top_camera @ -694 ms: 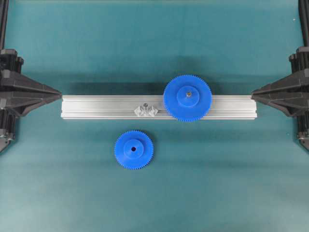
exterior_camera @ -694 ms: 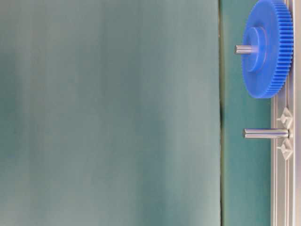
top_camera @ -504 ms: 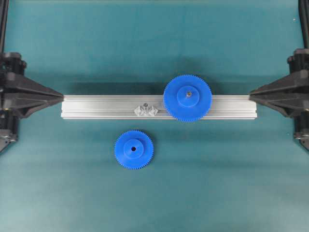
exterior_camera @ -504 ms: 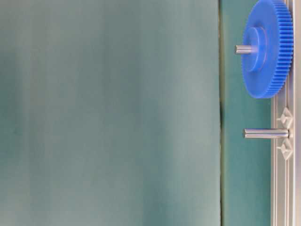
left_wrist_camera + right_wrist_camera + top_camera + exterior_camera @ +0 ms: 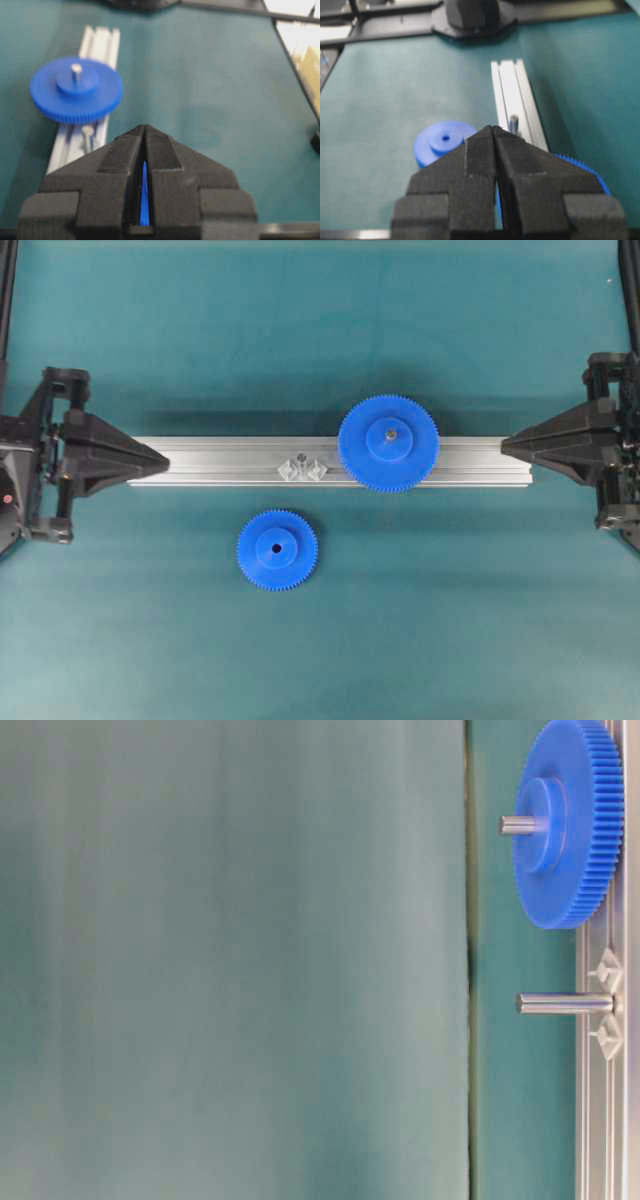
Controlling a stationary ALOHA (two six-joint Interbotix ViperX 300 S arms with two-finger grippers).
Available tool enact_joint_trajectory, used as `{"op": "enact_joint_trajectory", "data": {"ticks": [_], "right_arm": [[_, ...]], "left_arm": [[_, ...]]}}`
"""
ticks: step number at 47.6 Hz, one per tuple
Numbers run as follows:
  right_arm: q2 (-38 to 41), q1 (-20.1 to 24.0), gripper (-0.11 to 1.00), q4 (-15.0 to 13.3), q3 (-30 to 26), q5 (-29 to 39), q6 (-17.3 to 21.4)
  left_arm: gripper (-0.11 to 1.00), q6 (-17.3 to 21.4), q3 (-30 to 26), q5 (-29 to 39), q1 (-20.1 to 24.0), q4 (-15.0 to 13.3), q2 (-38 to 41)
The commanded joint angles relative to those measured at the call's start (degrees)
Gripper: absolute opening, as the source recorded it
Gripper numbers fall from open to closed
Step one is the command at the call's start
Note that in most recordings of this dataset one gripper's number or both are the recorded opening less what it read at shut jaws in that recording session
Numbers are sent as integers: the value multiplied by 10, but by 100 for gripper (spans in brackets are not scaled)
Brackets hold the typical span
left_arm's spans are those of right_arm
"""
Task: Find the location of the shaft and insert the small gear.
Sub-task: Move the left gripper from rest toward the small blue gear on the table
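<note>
The small gear [image 5: 277, 549] lies flat on the teal mat in front of the rail, hub up; the right wrist view also shows the small gear [image 5: 442, 140]. The shaft [image 5: 302, 457] stands on the aluminium rail [image 5: 210, 462], on a clear faceted base, just left of the large gear [image 5: 388, 443]. From table level the shaft [image 5: 565, 1004] is bare. My left gripper [image 5: 165, 460] is shut and empty over the rail's left end. My right gripper [image 5: 503, 445] is shut and empty over the rail's right end. In the wrist views the left gripper [image 5: 145, 127] and right gripper [image 5: 493, 127] point along the rail.
The large gear [image 5: 76, 90] sits on its own grey pin on the rail [image 5: 100, 40], close beside the shaft [image 5: 87, 135]. Teal mat surrounds the rail. Black frame bars run along the table's left and right edges.
Both arms have come inward from the sides. The left gripper's tip now lies over the rail's left end and the right tip over its right end. Gears and shaft are unmoved.
</note>
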Motion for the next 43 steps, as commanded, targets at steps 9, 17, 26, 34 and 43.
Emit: {"op": "enact_joint_trajectory", "data": {"ticks": [9,17,26,34,43], "right_arm": [[11,-10,2,1,-24,39,6],[14,-13,2,1,-23,62,11],[21,-17,2,1,-19,84,14],[22,-20,2,1,-17,88,14],[23,-25,2,1,-11,87,14]], "left_arm": [[0,4,-54,88,-14,3,32],[0,5,-68,105,-16,4,53],[0,5,-83,134,-18,4,83],[0,5,-105,149,-25,4,115],[0,4,-130,175,-28,4,157]]}}
